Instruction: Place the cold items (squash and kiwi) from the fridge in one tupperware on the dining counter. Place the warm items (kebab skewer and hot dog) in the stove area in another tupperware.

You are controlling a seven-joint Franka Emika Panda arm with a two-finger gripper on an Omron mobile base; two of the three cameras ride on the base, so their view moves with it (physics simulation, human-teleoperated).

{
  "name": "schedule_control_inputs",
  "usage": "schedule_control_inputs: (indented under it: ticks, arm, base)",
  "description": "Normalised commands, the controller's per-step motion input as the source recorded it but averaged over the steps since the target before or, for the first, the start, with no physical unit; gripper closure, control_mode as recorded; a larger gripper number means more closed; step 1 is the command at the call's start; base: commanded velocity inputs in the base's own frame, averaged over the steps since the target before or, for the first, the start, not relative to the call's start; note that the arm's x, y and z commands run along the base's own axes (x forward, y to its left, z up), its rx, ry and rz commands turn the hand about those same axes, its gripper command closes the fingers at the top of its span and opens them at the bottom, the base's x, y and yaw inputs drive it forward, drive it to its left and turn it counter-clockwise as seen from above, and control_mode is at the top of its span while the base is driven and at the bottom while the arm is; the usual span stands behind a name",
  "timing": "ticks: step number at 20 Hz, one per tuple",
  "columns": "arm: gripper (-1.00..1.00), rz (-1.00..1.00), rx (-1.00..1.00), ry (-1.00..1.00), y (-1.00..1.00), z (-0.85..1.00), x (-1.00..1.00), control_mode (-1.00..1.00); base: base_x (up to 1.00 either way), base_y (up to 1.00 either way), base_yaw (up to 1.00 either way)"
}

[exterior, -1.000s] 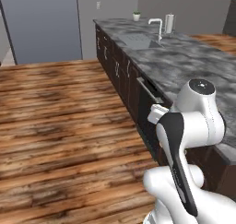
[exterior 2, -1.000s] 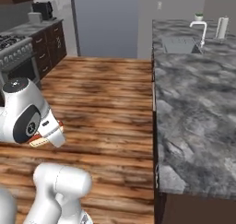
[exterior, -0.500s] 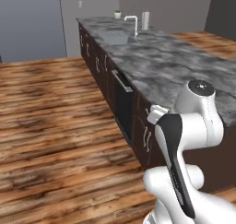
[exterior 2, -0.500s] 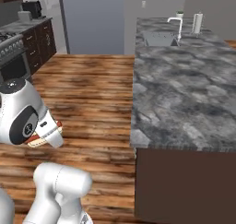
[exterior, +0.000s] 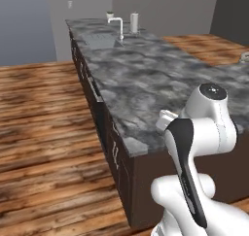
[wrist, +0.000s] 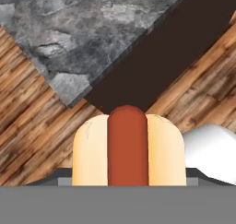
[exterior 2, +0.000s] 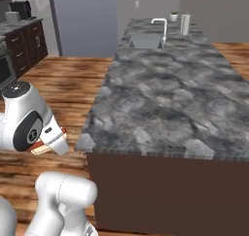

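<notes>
Carrying the hot dog clamped in the gripper beside the stone counter, the robot is mid-delivery and next needs a tupperware box to drop it into.

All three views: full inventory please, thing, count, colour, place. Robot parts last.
hot dog: 1, tan bun with red-brown sausage, in the hand, above the wood floor by the counter's corner
counter: 1, grey marble top on dark brown base, long island ahead
sink: 1, grey, set in counter's far end
faucet: 1, white, beside the sink
canister: 1, white, right of faucet
small potted plant: 1, green in white pot, counter's far edge
floor: wood planks, brown
hand: 1, white, shut on hot dog, low at arm's left
</notes>
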Motion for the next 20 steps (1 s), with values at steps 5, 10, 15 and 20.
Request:
schedule_control_inputs:
  ticks: [5, 10, 15, 20]
  arm:
    - [1.00, 0.00, 0.00, 0.00, 0.00, 0.00, 0.00, 1.00]
    - [1.00, 0.00, 0.00, 0.00, 0.00, 0.00, 0.00, 1.00]
    - [1.00, 0.00, 0.00, 0.00, 0.00, 0.00, 0.00, 1.00]
    - [1.00, 0.00, 0.00, 0.00, 0.00, 0.00, 0.00, 1.00]
  base:
    - [0.00, -1.00, 0.01]
    - [0.00, -1.00, 0.01]
    - [0.00, -1.00, 0.00]
    - [0.00, -1.00, 0.00]
